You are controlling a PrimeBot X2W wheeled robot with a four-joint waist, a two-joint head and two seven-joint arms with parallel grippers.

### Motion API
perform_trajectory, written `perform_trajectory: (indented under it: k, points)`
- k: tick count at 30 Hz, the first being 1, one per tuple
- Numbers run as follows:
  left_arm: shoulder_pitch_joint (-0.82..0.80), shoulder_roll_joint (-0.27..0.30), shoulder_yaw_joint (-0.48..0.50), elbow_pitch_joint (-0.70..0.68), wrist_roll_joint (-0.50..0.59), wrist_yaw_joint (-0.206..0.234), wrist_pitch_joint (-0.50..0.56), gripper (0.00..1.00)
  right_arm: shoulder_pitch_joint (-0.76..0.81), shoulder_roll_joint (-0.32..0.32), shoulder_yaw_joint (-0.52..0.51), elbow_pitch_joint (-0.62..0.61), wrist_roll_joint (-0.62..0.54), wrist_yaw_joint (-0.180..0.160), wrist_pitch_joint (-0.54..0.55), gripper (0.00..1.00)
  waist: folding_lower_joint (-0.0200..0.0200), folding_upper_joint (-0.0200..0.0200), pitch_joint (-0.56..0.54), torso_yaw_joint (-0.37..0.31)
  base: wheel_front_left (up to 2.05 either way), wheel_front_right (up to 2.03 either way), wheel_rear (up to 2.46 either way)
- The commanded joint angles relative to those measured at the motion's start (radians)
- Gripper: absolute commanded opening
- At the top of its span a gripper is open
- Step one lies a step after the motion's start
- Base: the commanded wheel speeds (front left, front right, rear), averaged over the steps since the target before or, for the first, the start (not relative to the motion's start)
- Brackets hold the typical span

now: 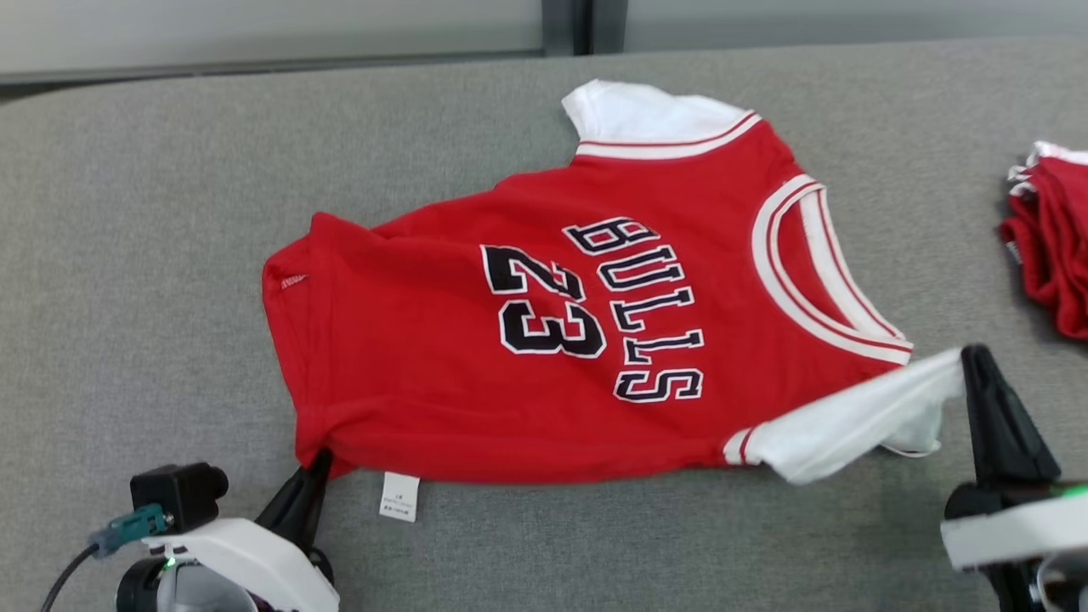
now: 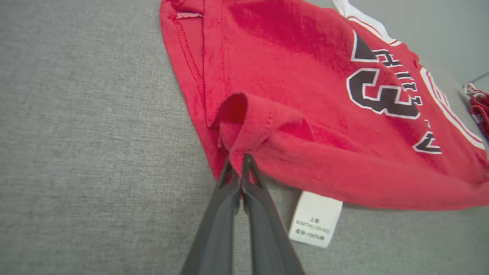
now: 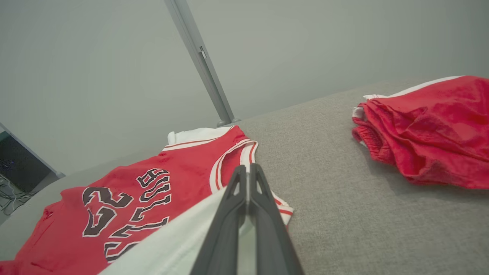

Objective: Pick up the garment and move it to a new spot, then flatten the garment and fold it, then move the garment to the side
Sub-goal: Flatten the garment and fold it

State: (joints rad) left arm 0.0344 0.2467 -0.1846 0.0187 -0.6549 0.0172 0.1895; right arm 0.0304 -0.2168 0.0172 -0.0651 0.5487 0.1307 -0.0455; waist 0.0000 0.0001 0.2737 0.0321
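Red garment (image 1: 544,357), a short-sleeved jersey; black "BULLS" and "23" edged white; lies face up, mostly flat, on grey cloth surface (image 1: 127,255); neckline to right, hem to left; far white sleeve (image 1: 646,110) flat; near white sleeve (image 1: 850,421) raised; near hem corner (image 2: 248,114) bunched, lifted; care label (image 1: 399,495) poking out

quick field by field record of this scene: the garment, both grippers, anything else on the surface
garment: red jersey, print side up, mostly spread on the grey surface
left gripper: jaws shut on the jersey's near hem corner
right gripper: jaws shut on the near white sleeve
care label: sticking out from the jersey's near edge
other: bunched red garment at far right, apart from the jersey
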Motion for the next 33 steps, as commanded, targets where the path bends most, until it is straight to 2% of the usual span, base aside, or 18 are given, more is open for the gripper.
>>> perform_trajectory:
  k: [1, 6, 12, 19, 20, 21, 22, 23, 29, 33]
  points:
    - [-0.022, 0.005, 0.001, 0.003, -0.013, -0.011, 0.006, 0.0, -0.029, -0.011, 0.004, 0.012, 0.005, 0.0, -0.01, 0.0, 0.0, -0.0001, 0.038, 0.021, 0.0, 0.0, 0.0]
    - [-0.072, 0.011, 0.002, 0.009, -0.046, -0.028, 0.047, 0.0, -0.185, -0.057, 0.047, 0.137, 0.03, 0.0, -0.033, 0.0, 0.0, -0.0001, 0.078, 0.042, 0.0, 0.0, 0.0]
    - [-0.13, 0.033, 0.016, -0.013, -0.061, -0.028, 0.079, 0.0, -0.349, -0.104, 0.097, 0.281, 0.062, 0.0, -0.063, 0.0, 0.0, -0.0001, 0.101, 0.063, 0.0, 0.0, 0.0]
    - [-0.217, 0.003, 0.031, 0.034, -0.141, -0.065, 0.1, 0.0, -0.481, -0.127, 0.176, 0.435, 0.096, 0.0, -0.107, 0.0, 0.0, -0.0001, 0.136, 0.075, 0.0, 0.0, 0.0]
    - [-0.227, 0.001, 0.033, 0.048, -0.147, -0.069, 0.097, 0.04, -0.491, -0.126, 0.188, 0.455, 0.099, 0.0, -0.12, 0.0, 0.0, -0.0001, 0.139, 0.074, 0.0, 0.0, 0.0]
    - [-0.235, -0.001, 0.038, 0.061, -0.151, -0.071, 0.086, 0.32, -0.501, -0.123, 0.201, 0.473, 0.102, 0.0, -0.132, 0.23, 0.0, -0.0001, 0.143, 0.072, 0.0, 0.0, 0.0]
    - [-0.245, -0.009, 0.043, 0.074, -0.156, -0.073, 0.072, 1.0, -0.509, -0.122, 0.213, 0.487, 0.099, 0.0, -0.147, 0.47, 0.0, -0.0001, 0.146, 0.07, 0.0, 0.0, 0.0]
    - [-0.252, -0.017, 0.043, 0.082, -0.154, -0.077, 0.057, 1.0, -0.515, -0.124, 0.224, 0.496, 0.091, 0.0, -0.162, 0.98, 0.0, -0.0001, 0.148, 0.068, 0.0, 0.0, 0.0]
    - [-0.248, -0.052, 0.078, 0.098, -0.097, -0.078, -0.137, 1.0, -0.481, -0.128, 0.228, 0.455, 0.007, 0.0, -0.218, 1.0, 0.0, -0.0001, 0.144, 0.055, 0.0, 0.0, 0.0]
    - [-0.224, -0.064, 0.088, 0.078, -0.019, -0.048, -0.275, 1.0, -0.407, -0.098, 0.122, 0.312, -0.116, 0.0, -0.22, 1.0, 0.0, -0.0001, 0.129, 0.049, 0.0, 0.0, 0.0]
